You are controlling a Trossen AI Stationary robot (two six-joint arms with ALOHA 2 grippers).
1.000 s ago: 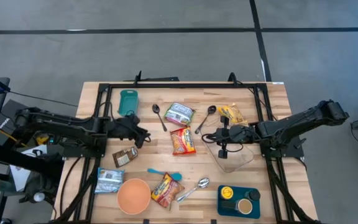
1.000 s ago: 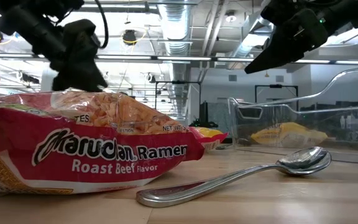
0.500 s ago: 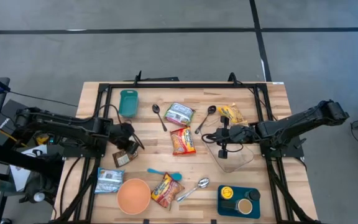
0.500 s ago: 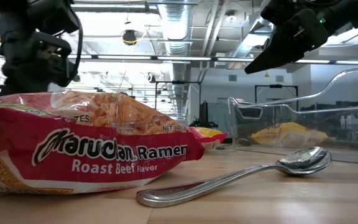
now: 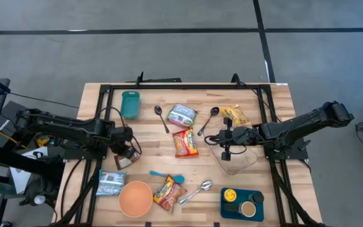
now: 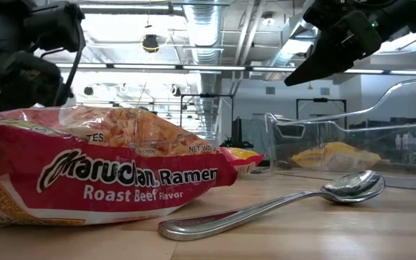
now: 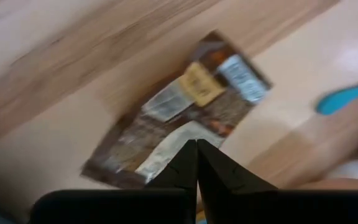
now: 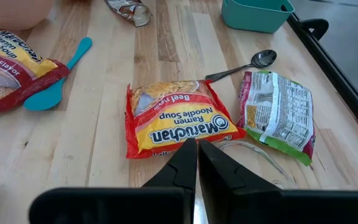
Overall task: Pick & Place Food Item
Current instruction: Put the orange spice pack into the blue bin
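I have the left claw [image 5: 126,151] down over the brown snack packet [image 5: 126,159] on the left side of the desk [image 5: 276,101], and its fingers [image 7: 185,163] are pressed tip to tip with no gap. From the left wrist view I cannot say for sure that any of the wrapper is pinched between them; the tips meet right at the packet's near edge, over its pale torn-looking patch, so they may have caught a fold or only closed on air. To do this step well I would lift slowly and watch whether the packet rises with the claw before carrying it anywhere; if it stays flat on the wood, I would open, drop lower, and bite across a raised crease instead of the flat face, since thin foil slips easily. In the high view the packet lies just below the left claw, between the teal bin [image 5: 130,103] and the silver-blue packet [image 5: 111,183], with the orange bowl [image 5: 135,198] near. The right claw [image 5: 216,139] waits closed and empty at the edge of the clear container [image 5: 243,162], just beside the yellow Maruchan ramen pack [image 8: 177,119].
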